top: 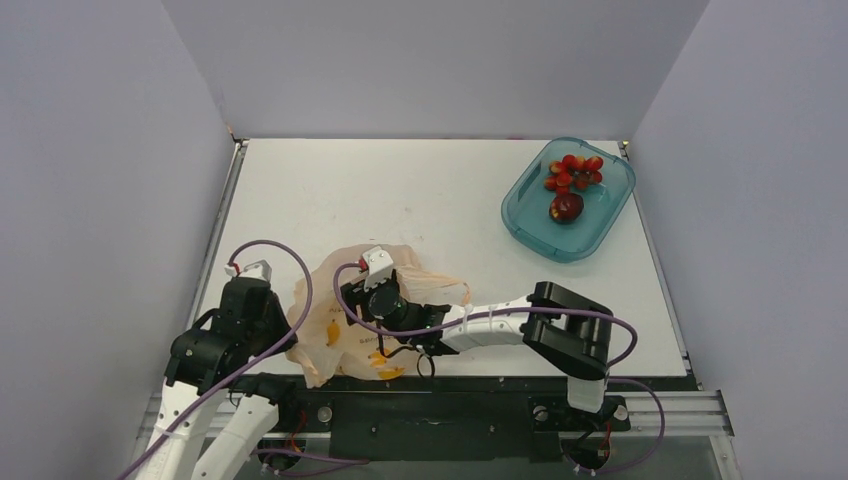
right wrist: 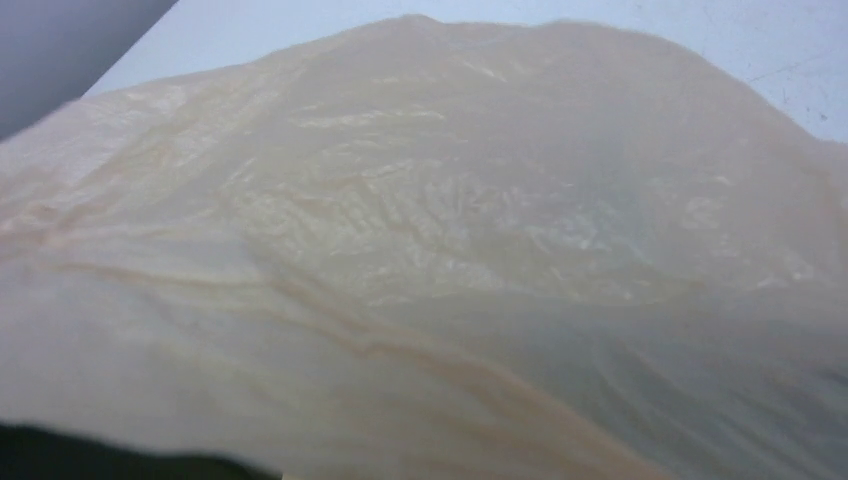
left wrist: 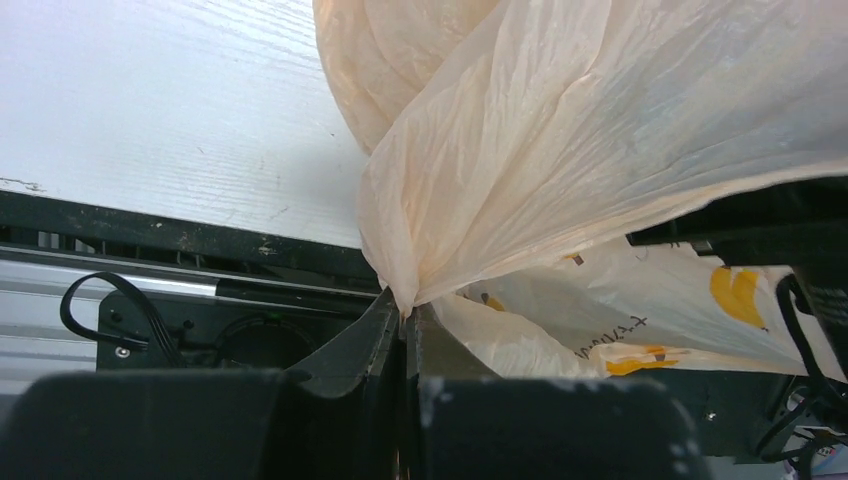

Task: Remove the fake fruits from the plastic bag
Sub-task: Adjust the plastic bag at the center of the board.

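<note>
the left pincer (left wrist: 405, 322) pinches a fold of the plastic bag (left wrist: 560, 150) at the near tabletop (top: 400, 190) edge; it should hold it high and taut. the right pincer (top: 370, 287) is pressed in the film, its opening i cannot tell; it should go slowly.

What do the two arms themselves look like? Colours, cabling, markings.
Both the left arm and the right arm mix white links with boxy black joint housings. A purple cable loops loosely outside each. Each wrist carries a small white cap with a red mark. The left pincer has black, wedge-shaped fingers. No sleeves.
</note>
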Robot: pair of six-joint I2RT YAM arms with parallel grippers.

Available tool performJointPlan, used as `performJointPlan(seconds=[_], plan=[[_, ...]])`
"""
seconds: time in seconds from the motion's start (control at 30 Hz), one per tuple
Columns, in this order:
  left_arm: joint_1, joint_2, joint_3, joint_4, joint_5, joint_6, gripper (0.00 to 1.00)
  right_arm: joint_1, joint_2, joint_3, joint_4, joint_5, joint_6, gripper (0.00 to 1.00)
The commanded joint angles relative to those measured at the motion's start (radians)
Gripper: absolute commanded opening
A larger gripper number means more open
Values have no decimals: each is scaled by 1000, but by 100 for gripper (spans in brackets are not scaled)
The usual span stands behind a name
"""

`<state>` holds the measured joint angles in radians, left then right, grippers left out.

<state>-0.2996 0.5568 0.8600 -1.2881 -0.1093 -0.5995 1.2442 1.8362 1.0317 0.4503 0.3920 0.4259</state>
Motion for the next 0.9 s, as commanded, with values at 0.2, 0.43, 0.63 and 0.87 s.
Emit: performJointPlan(seconds=[0.2,0.43,0.63,0.87], plan=[[-3,130,109,542,425,-133,0,-116,34,-62,138,-8,165,69],[-104,274,334,794,606,-198,0,-149,-1,-91,165,-58,181,69],[-113,167,310,330,246,-53,0,-165,1,-75,141,-77,193,70],[-113,32,78,110,100,-22,0,-172,-14,-35,81,-77,135,71]])
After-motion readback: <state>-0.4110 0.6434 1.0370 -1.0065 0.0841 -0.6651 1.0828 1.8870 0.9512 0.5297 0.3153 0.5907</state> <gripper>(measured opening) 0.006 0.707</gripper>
